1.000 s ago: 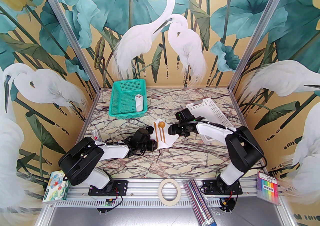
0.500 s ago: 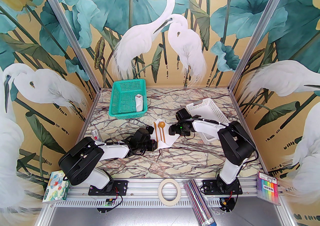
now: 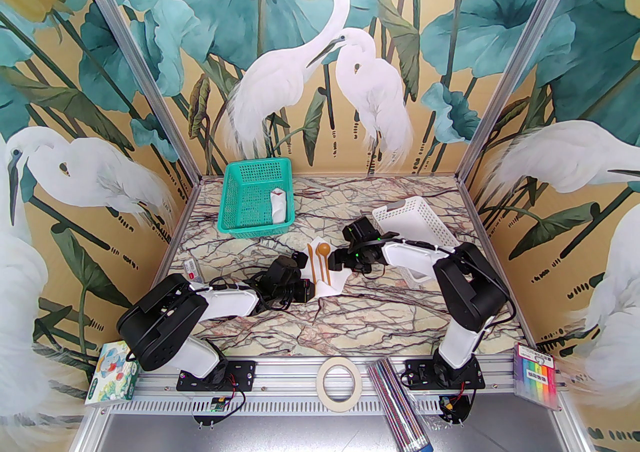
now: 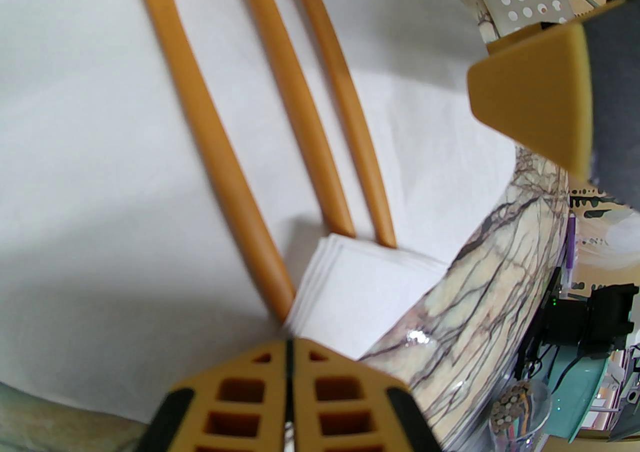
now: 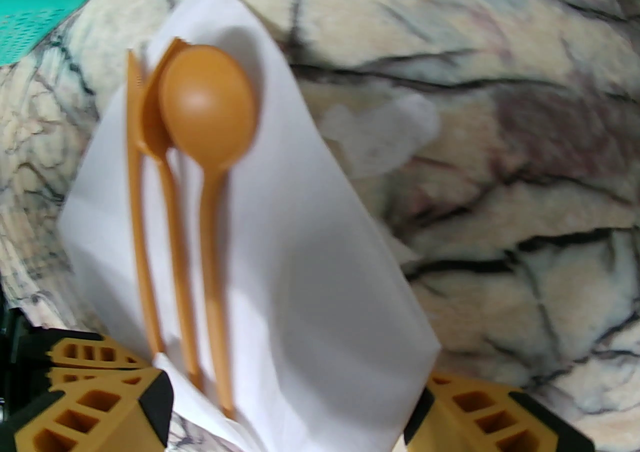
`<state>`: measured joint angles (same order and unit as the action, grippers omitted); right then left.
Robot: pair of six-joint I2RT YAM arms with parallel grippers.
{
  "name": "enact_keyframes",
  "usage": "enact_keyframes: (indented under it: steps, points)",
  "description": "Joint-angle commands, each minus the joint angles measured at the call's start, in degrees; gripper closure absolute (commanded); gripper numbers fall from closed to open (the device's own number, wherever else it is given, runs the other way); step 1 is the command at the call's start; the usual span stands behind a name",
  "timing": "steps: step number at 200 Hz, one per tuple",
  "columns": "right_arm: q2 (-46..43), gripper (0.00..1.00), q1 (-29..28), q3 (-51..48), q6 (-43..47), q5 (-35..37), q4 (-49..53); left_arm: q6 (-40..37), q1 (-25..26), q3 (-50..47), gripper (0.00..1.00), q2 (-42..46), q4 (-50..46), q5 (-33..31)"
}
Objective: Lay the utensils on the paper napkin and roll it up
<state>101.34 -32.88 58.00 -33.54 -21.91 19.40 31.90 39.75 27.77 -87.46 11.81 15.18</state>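
left fingers (image 4: 240,390) sit shut at the folded napkin (image 4: 100,164) corner; right fingers (image 5: 470,415) stand wide apart at its edge, empty. utensils (image 5: 207,104) lie side by side on it, so placing looks done; next i'd fold paper over them and roll

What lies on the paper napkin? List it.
Knife, fork and spoon lie side by side on the paper napkin. Its folded-over corner covers the fork's and spoon's handle ends.

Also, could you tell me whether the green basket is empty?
No, a white rolled bundle lies inside the green basket.
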Motion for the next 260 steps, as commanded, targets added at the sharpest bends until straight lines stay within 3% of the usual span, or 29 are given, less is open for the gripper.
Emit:
enact_keyframes:
  steps: [1,73,124,139,200,260]
  points:
    - [-2.43,0.19,0.32,-2.67,-3.89,-5.33,-5.42,-0.79,-0.22,-0.59,0.90,-1.53,-4.74,-0.94]
    - [-5.84,0.19,0.63,-11.06,-14.97,-12.65,-19.89,-1.05,-0.21,-0.52,0.90,-1.48,-4.98,-1.03]
    - [-8.90,0.19,0.63,-14.29,-18.40,-11.12,-23.60,-1.14,-0.22,-0.52,0.90,-1.57,-5.11,-1.11]
    - [-9.14,0.14,0.76,-14.75,-18.57,-10.76,-24.47,-1.27,-0.21,-0.53,0.90,-1.55,-5.31,-1.37]
    - [-8.35,0.16,4.04,-11.61,-13.63,-10.06,-20.64,-1.22,-0.20,-0.53,0.90,-1.62,-5.06,-1.38]
    - [-8.96,0.17,6.48,-12.53,-14.42,-12.43,-23.93,-1.14,-0.20,-0.62,0.90,-1.57,-5.04,-1.47]
